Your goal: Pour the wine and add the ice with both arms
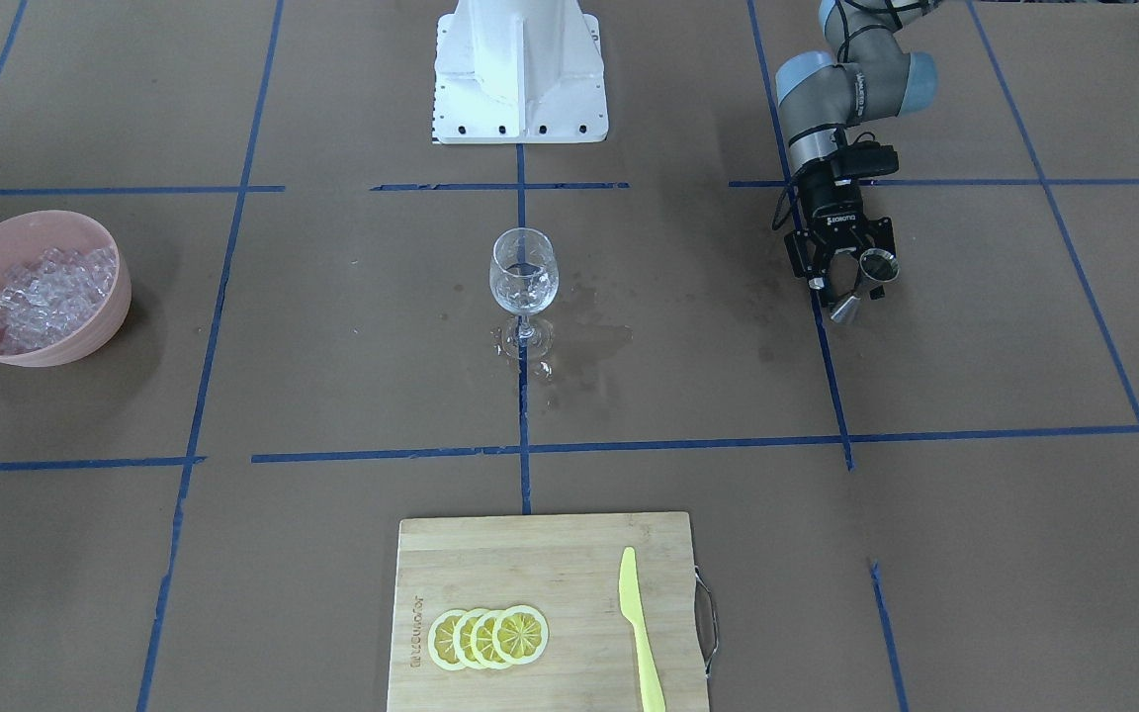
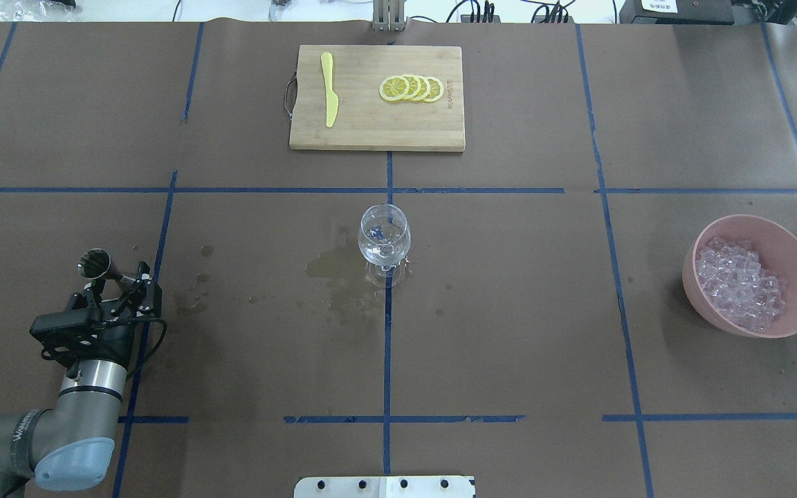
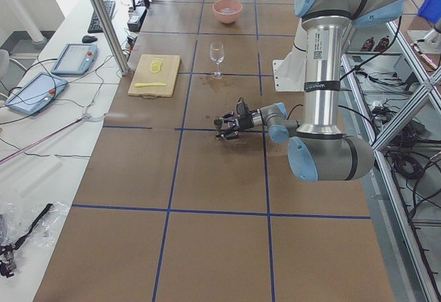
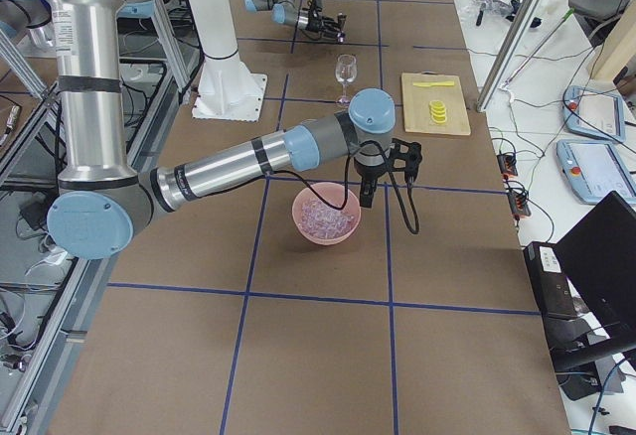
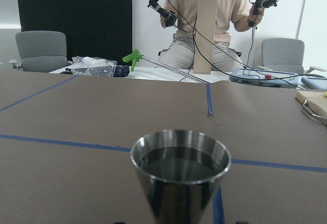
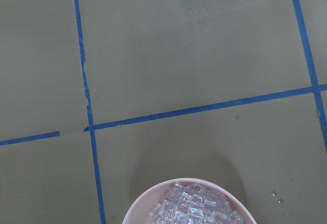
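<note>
**Left.** The left gripper (image 2: 125,282) reaches out level above the tabletop (image 2: 509,332). Its jaws are closing on the narrow waist of a steel jigger (image 2: 96,263). The jigger stands upright between the jaws, mouth up. The wrist view shows a level, dark surface inside its cup, probably a measure of liquid. The upright hold would keep that liquid from spilling on the way.

**Centre.** The wine glass (image 2: 384,242) stands upright well to the right of those jaws and slightly ahead of them. Neither gripper touches it. A little clear wine (image 2: 383,250) appears to lie in its bottom. Whether any cube has joined it is too small to tell. Wet patches (image 2: 326,265) darken the paper between the jaws and the glass's foot, which suggests that a pour here splashes easily. Far ahead of the glass lies a cutting board (image 2: 371,128) carrying lemon slices (image 2: 412,88) and a yellow knife (image 2: 330,90). These play no part in this task.

**Right.** A pink bowl (image 2: 690,277) holds the heaped ice (image 2: 741,283). The right gripper (image 4: 364,197) shows only in the right side view, pointing down with the bowl just below its jaws. That position suits reaching in for a cube. It cannot be told whether these jaws are open or closed.
</note>
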Motion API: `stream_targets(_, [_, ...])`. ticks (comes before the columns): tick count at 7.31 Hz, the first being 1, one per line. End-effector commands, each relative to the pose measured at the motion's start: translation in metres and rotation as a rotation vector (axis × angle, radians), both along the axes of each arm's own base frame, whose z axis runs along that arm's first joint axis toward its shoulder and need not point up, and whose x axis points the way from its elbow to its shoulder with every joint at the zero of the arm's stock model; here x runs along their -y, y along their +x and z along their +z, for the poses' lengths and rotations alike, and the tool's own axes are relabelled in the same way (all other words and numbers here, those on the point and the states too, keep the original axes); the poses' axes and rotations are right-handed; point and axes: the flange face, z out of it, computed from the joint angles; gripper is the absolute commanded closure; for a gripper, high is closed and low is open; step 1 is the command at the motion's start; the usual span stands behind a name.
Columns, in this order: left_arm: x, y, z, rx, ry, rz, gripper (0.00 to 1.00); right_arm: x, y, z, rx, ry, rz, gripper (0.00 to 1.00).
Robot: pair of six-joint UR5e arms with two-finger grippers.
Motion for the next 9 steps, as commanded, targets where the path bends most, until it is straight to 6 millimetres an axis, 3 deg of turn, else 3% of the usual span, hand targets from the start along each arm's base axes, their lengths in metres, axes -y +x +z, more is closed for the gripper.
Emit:
stream_targets(1, [0.004,-0.002,-0.001,-0.003,0.000,-0.008,0.30,0.000,0.000,0.001,0.000,-0.001,0.000,0.00])
stream_targets(4, [0.004,-0.007,0.004,0.008,0.000,-0.011,0.56,-0.001,0.000,0.002,0.001,-0.003,-0.001,0.00])
stream_targets(6, [0.004,-0.009,0.006,0.011,-0.001,-0.011,0.99,-0.002,0.000,0.002,0.001,-0.003,-0.001,0.00])
stream_targets(9, [0.016,-0.028,-0.017,-0.021,0.007,-0.040,1.00,-0.003,0.000,0.004,0.001,-0.003,-0.001,0.00])
